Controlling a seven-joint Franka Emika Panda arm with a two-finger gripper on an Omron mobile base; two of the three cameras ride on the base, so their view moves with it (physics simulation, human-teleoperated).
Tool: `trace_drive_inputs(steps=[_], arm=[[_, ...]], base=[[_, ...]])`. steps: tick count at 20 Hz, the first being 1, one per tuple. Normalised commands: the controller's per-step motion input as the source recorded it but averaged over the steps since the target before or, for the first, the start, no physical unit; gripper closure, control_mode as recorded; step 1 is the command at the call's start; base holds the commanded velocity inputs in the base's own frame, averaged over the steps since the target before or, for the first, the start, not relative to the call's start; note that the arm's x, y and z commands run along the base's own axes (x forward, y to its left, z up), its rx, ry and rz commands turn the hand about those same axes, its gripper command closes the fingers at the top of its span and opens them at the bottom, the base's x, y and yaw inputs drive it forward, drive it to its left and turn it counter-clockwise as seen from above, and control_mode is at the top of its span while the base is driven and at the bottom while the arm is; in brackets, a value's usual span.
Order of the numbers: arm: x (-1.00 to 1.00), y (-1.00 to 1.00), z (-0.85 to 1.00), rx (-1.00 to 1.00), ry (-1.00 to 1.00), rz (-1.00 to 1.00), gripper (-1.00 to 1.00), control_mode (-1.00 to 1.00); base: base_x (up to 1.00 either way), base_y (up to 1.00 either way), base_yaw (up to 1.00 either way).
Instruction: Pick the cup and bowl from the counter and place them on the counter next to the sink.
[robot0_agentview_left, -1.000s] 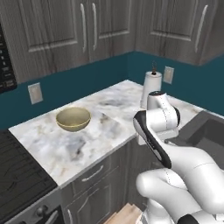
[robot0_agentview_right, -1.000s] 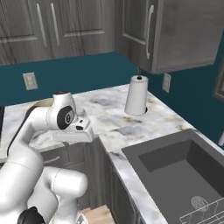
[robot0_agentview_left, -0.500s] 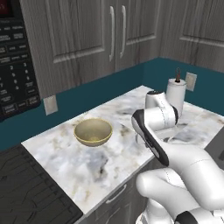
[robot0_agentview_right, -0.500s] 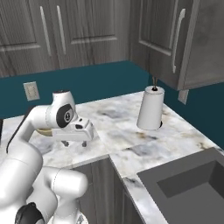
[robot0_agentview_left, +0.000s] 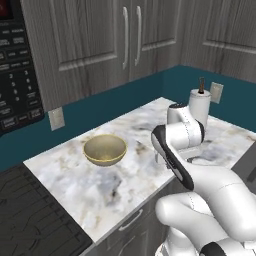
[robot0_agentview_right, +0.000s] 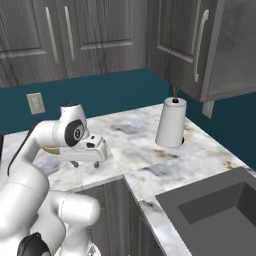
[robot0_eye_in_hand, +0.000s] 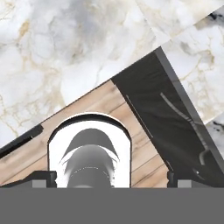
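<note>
Overhead, grey cabinets (robot0_agentview_left: 95, 35); below, veined marble counter (robot0_agentview_left: 125, 175).

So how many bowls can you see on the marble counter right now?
1. A shallow tan-yellow bowl sits upright on the white marble counter, left of the arm and near the wall outlet. The arm blocks part of the counter, so another could be hidden.

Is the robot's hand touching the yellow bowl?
Apart. In the left base view the bowl sits alone on the counter, with bare marble between it and the arm.
</note>
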Motion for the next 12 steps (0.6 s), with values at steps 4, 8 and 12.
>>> trace_drive_inputs(steps=[4,8,12], arm=[[0.0,0.0,0.0,0.0,0.0,0.0,-1.0,1.0],[0.0,0.0,0.0,0.0,0.0,0.0,-1.0,1.0],[0.0,0.0,0.0,0.0,0.0,0.0,-1.0,1.0]], base=[[0.0,0.0,0.0],[0.0,0.0,0.0],[-0.04,0.0,0.0]])
